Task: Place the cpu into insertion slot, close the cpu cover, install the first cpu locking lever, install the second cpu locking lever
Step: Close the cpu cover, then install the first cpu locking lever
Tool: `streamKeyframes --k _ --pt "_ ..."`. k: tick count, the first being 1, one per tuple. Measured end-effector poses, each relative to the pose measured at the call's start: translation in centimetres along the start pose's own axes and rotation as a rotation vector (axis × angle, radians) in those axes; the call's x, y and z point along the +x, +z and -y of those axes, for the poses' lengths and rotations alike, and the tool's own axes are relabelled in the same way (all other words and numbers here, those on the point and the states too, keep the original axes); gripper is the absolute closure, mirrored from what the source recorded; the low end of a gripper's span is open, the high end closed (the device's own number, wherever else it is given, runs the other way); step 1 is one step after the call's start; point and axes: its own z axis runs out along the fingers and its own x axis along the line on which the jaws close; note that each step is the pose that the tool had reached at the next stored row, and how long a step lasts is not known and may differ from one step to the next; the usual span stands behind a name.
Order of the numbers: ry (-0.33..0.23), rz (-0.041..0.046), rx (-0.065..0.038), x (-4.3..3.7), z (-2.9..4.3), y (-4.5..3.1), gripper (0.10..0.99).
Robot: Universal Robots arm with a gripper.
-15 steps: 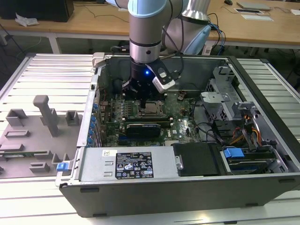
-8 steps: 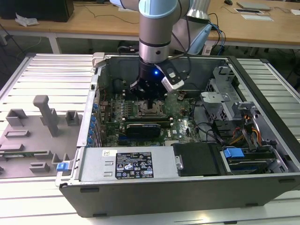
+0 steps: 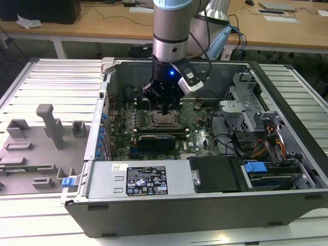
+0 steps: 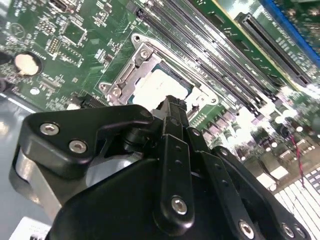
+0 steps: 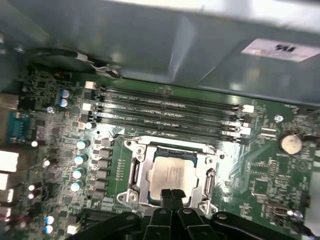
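Already the cpu (image 5: 170, 172) lies framed by the lowered cpu cover (image 5: 139, 175). Directly above its edge, the claw (image 5: 172, 194) hangs, fingers pressed together.

Bright, even room light falls from above in the exterior view. The slatted table (image 3: 31, 215) glares white toward the lower left of the frame, while the inside of the computer case (image 3: 205, 210) lies in shade, touched by a small blue lamp (image 3: 171, 73) on the arm. In the second wrist view parts of the motherboard (image 4: 250, 125) wash out to white and the cpu (image 4: 157, 84) shines pale. The first wrist view is dimmer and flatter, the gripper (image 5: 172, 194) a dark shape.
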Motion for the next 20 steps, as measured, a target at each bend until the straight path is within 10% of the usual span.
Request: streamKeyframes --k 3,20 --pt "0.0 -0.0001 0.0 -0.01 -0.01 -1.01 0.98" --pt "0.0 0.0 0.0 0.06 -0.02 -1.05 0.98"
